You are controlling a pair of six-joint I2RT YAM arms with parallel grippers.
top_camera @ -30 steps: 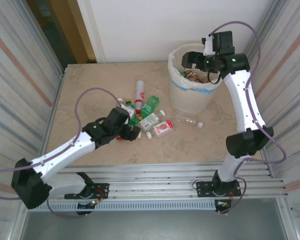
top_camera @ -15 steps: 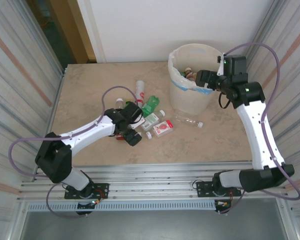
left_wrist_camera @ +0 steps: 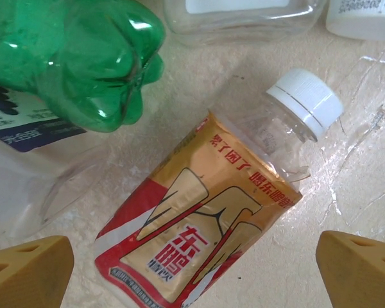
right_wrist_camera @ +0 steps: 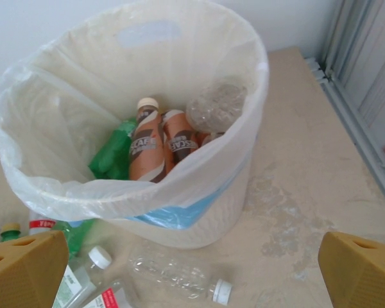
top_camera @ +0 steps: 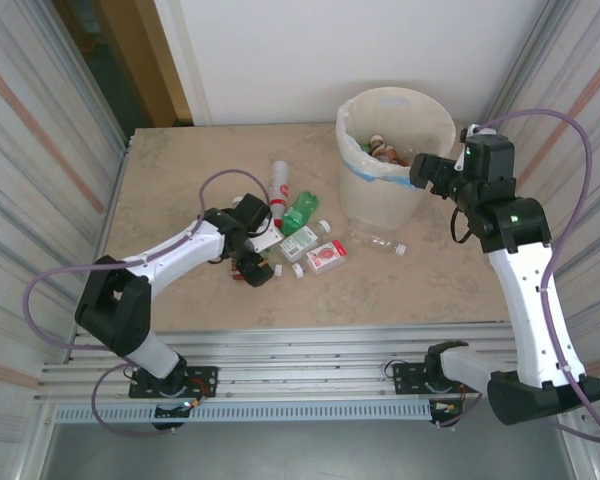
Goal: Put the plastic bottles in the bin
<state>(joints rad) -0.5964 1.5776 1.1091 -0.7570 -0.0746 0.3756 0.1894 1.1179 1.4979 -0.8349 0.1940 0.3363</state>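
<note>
Plastic bottles [top_camera: 292,232] lie in a loose heap on the beige table [top_camera: 180,170], near its middle and left of the bin. Our left gripper [top_camera: 254,264] hangs over the near-left edge of that heap, its jaws spread wide with nothing between them. From its wrist camera we look down on a bottle with a gold and red label [left_wrist_camera: 202,240] and a white cap [left_wrist_camera: 306,101], lying flat on the table. A green bottle [left_wrist_camera: 83,58] lies just beyond it, and we cannot tell whether the two touch. Further right, a clear bottle [top_camera: 378,240] lies on its side just beside the foot of the bin [top_camera: 380,195]. The bin stands upright toward the far right of the table. Inside it we see two brown bottles [right_wrist_camera: 155,138], another green bottle [right_wrist_camera: 112,157] and a crushed clear bottle [right_wrist_camera: 215,106]. Our right gripper [top_camera: 418,172] hovers beside the bin's right rim, fingers wide apart, holding nothing.
</note>
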